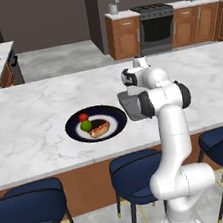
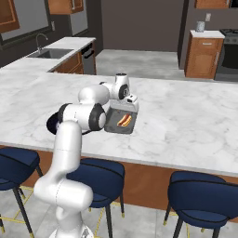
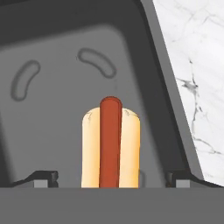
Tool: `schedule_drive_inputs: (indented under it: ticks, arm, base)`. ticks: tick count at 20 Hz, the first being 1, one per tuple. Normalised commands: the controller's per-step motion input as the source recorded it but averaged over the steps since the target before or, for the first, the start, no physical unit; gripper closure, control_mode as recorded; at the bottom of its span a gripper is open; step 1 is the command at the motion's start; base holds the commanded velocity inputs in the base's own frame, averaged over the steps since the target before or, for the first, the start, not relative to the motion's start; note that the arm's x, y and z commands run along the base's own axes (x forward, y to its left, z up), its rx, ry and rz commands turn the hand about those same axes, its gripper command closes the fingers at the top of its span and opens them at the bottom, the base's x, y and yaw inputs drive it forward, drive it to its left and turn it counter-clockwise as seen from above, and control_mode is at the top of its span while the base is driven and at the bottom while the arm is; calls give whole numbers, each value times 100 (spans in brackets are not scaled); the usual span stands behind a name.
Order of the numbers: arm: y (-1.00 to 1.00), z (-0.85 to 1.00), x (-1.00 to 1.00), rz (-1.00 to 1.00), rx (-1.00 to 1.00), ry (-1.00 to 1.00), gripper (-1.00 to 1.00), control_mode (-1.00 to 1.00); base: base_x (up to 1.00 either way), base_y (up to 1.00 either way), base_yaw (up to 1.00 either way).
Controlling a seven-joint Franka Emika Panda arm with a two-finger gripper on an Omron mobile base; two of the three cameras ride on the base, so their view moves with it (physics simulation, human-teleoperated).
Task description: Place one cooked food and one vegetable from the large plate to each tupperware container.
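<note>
**Hot dog down in the tray, fingers let go**

From where I stand, the gripper (image 3: 111, 179) hangs straight over a grey tupperware container (image 2: 122, 120) on the marble counter (image 1: 29, 121), looking down into it. In the hand view its two dark fingertips (image 3: 41, 178) stand wide apart at either side, with the hot dog (image 3: 111, 144) lying flat on the tray floor between them and touching neither. So the jaws are released and hold nothing; I judge the hot dog has just been set down as this container's cooked item.

The tray sits just beside the arm's forearm in the right base view, the hot dog (image 2: 123, 121) lying lengthwise in it, the tray being much longer than the bun. The same tray shows behind the arm in the left base view.

The large plate (image 1: 96, 123) rests on the counter to the arm's left, near the tray. On it I see a red tomato-like ball (image 1: 83, 117), a green round vegetable (image 1: 86, 125) touching it, and another hot dog (image 1: 99, 130) beside a dark patch. This tray lacks its vegetable, so a reach back to the plate seems due next
</note>
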Motion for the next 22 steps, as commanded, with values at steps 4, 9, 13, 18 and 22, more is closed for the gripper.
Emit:
schedule_drive_inputs:
  ticks: [4, 9, 13, 18, 22]
  arm:
    - [1, 1, -12, 0, -1, 3, -100, -100]
    - [0, 29, -96, 3, 0, -6, -100, -100]
    - [34, 46, -100, 24, 0, -8, -100, -100]
    - [66, 34, -100, 26, 0, -2, -100, -100]
    - [92, 26, -83, 25, -1, 0, -100, -100]
  base:
    - [0, 0, 0]
    - [0, 0, 0]
    - [0, 0, 0]
    - [0, 0, 0]
    - [0, 0, 0]
